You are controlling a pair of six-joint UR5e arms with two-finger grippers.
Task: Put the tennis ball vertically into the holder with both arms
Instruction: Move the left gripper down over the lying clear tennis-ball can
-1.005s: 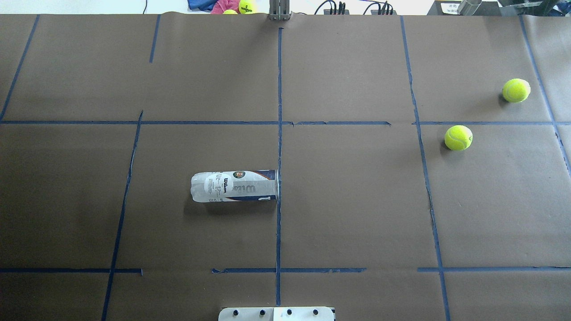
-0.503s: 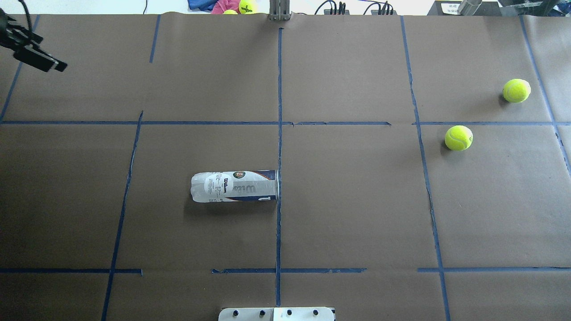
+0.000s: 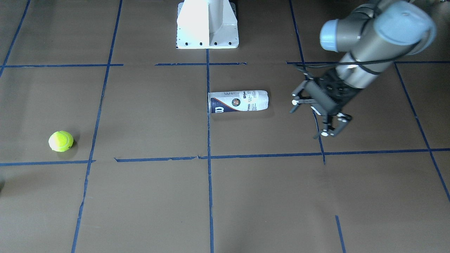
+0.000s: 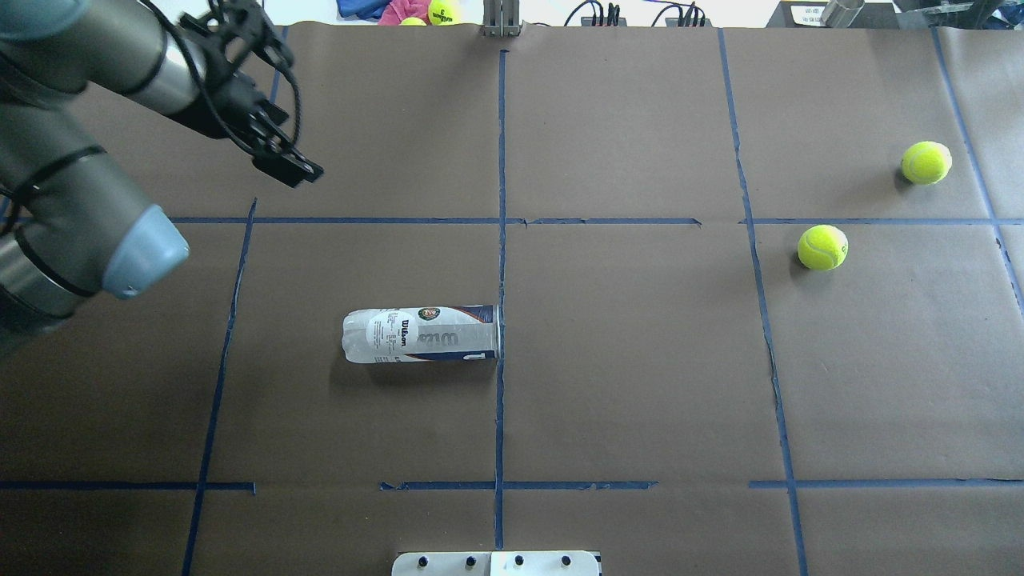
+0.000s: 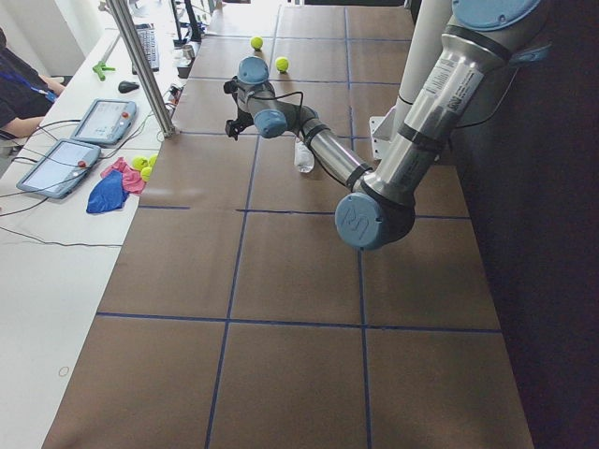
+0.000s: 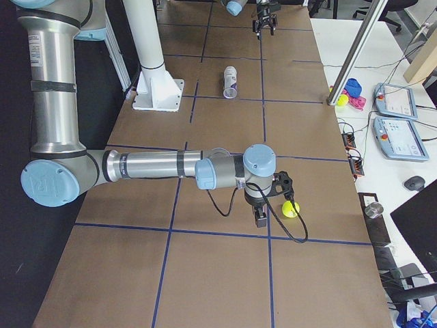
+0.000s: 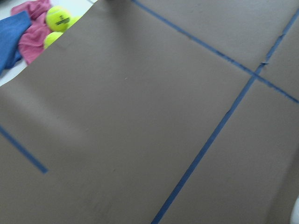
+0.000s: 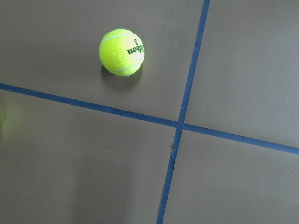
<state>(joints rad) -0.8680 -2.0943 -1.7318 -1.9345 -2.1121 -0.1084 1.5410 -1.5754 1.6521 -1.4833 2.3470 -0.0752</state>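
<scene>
The holder, a clear can with a white and navy label, lies on its side near the table's middle, its mouth at the centre tape line. Two tennis balls rest on the robot's right side; one tennis ball shows in the right wrist view. My left gripper hangs open and empty above the table, beyond and to the left of the holder. My right gripper shows only in the exterior right view, beside a ball; it is open and empty.
The white pedestal base stands at the robot's edge. Pink and blue cloths with spare balls lie past the far edge, beside a metal post. Tablets and a seated person are at a side bench.
The left arm has swung in from the overhead view's left edge, carrying its gripper right and nearer the middle. The holder and both balls have stayed put.
</scene>
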